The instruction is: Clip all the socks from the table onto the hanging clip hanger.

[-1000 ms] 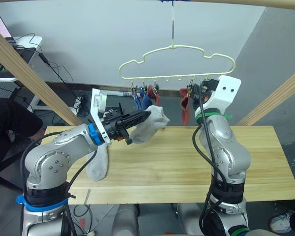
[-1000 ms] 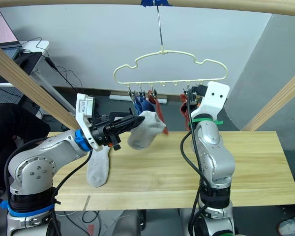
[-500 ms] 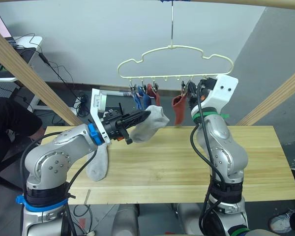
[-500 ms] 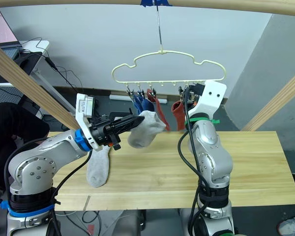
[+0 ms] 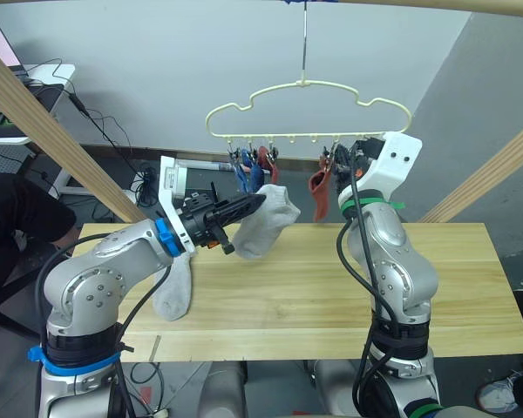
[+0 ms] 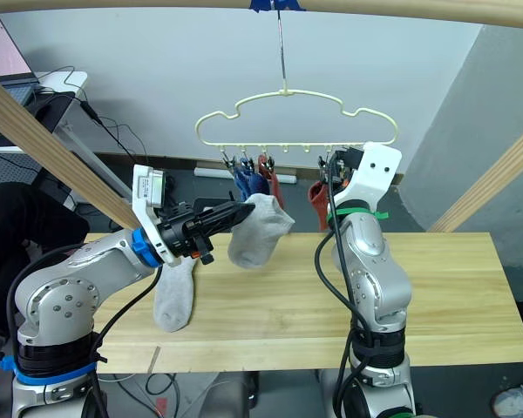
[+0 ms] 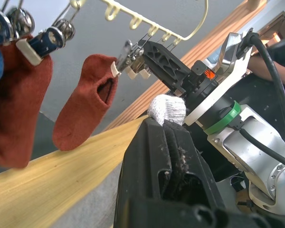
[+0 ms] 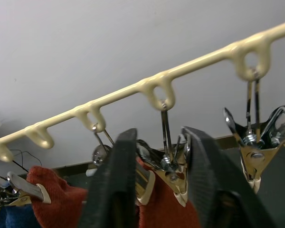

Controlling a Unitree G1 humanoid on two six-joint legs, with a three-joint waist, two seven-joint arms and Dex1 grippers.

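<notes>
Pale yellowish planks make up our counter [image 5: 331,287], and on it one light grey sock [image 5: 174,292] is left lying flat near our left arm. Above hangs the cream-yellow clip hanger [image 5: 309,109], its row of silver clips carrying blue socks [image 5: 247,178] and a rust red sock [image 5: 267,163] toward its left end, and a second rust red sock [image 5: 319,193] further right. Our left gripper [image 5: 257,202] holds the other light grey sock [image 5: 266,225] up in the air just below those clips, its fingers pressed together on the fabric so that the sock droops from their tips. Our right gripper [image 8: 161,164] is up at the hanger, its fingers [image 8: 116,185] spread on either side of the empty clip [image 8: 168,164] next to the second rust red sock; whether they touch it we cannot tell. To do this step well, we judge that we should squeeze that clip wide without tugging the hanger into a swing, and bring the grey sock's cuff up squarely between its metal lips. The hanger hangs from a single hook, so a sideways push would likely set it swaying.
</notes>
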